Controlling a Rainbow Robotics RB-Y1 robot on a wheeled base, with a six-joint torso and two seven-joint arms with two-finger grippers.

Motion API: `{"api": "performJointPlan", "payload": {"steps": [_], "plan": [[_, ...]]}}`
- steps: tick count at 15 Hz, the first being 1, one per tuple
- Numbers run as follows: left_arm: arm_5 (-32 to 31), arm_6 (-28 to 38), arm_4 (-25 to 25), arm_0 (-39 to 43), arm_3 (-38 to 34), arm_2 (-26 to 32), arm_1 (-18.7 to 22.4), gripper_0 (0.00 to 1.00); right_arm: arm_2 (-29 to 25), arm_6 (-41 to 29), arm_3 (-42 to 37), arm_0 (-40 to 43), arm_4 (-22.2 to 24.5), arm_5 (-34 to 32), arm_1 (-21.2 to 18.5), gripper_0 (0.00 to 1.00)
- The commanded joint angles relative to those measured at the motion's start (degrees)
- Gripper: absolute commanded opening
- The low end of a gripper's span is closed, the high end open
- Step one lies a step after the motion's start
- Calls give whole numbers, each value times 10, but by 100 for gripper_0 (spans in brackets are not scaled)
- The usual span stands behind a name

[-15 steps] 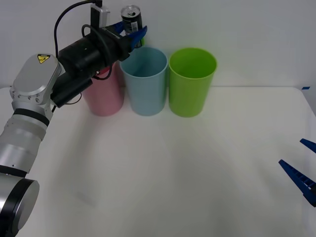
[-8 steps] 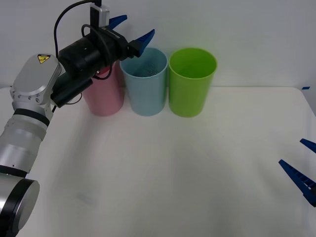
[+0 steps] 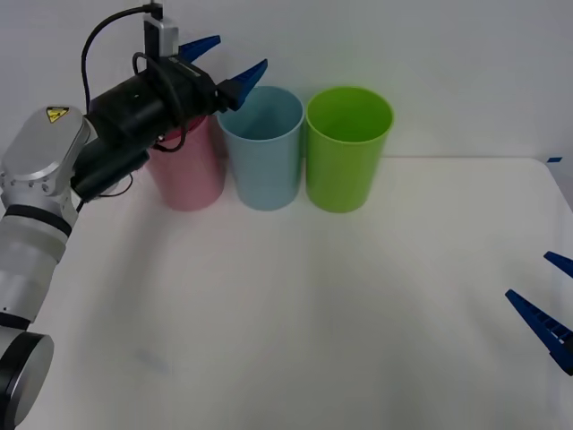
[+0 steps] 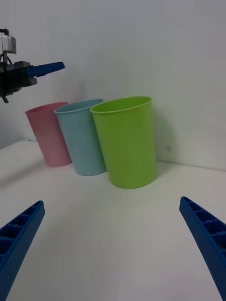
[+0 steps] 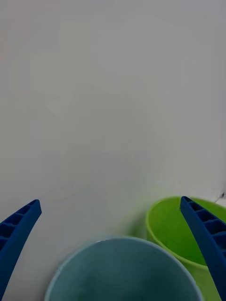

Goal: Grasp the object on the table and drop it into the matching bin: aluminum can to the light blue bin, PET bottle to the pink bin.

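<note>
Above the light blue bin (image 3: 261,148), left gripper (image 3: 224,61) hangs spread, empty; wrist view looks into bin's mouth (image 5: 122,270). Right gripper (image 3: 548,305) spread at table (image 3: 358,313) edge.

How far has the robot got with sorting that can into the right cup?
The drop looks done: a second ago the left end effector held the can above the light blue bin; now it is open and empty above that rim, and no can lies on the table. Nothing is in hand. The right end effector waits open at the table's right edge. Only pulling the left arm back seems left.
</note>
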Motion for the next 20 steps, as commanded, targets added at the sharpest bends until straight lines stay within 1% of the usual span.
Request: {"api": "performJointPlan", "payload": {"steps": [1, 4, 6, 8, 10, 12, 14, 16, 20], "plan": [[-4, -3, 50, 51, -51, -1, 29, 100, 0, 0, 0, 0, 0, 0, 0, 100], [6, -5, 104, 122, -121, -1, 65, 100, 0, 0, 0, 0, 0, 0, 0, 100], [7, -11, 141, 170, -159, 0, 96, 100, 0, 0, 0, 0, 0, 0, 0, 100], [6, -18, 165, 217, -193, 12, 123, 100, 0, 0, 0, 0, 0, 0, 0, 100], [-1, -26, 181, 255, -211, 23, 141, 100, 0, 0, 0, 0, 0, 0, 0, 100], [-21, -36, 197, 302, -229, 43, 160, 100, 0, 0, 0, 0, 0, 0, 0, 100], [-66, -46, 199, 349, -232, 87, 161, 100, 0, 0, 0, 0, 0, 0, 0, 100], [-97, -52, 199, 393, -243, 122, 164, 100, 0, 0, 0, 0, 0, 0, 0, 100], [-176, -68, 200, 500, -269, 219, 165, 100, 0, 0, 0, 0, 0, 0, 0, 100]]}}
